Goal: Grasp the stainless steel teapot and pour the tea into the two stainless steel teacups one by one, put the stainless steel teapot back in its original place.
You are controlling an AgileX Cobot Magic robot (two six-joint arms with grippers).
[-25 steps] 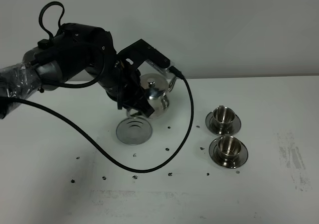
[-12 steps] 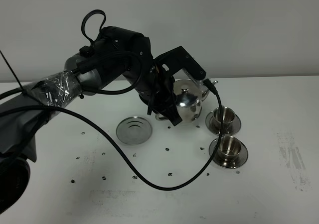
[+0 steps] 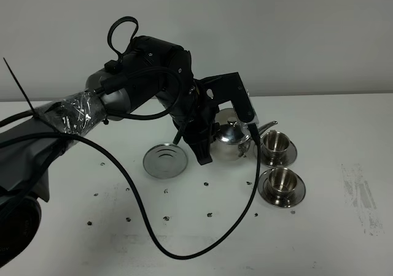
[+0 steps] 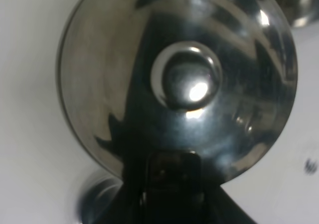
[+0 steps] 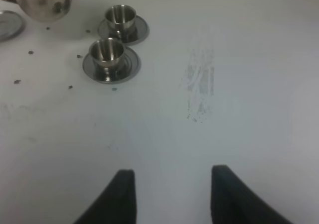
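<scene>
White table (image 3: pixel 319 227), wrist-view lid knob (image 4: pixel 187 82), overhead spout (image 3: pixel 265 127)

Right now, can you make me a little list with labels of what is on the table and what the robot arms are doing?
Teapot: shiny steel spouted teapot, held up by the left end effector, spout toward the cups
Cups: far small steel cup and near small steel cup, each on a round saucer
Empty saucer: flat round steel saucer, bare
Right end effector: holding nothing, away from the cups
</scene>
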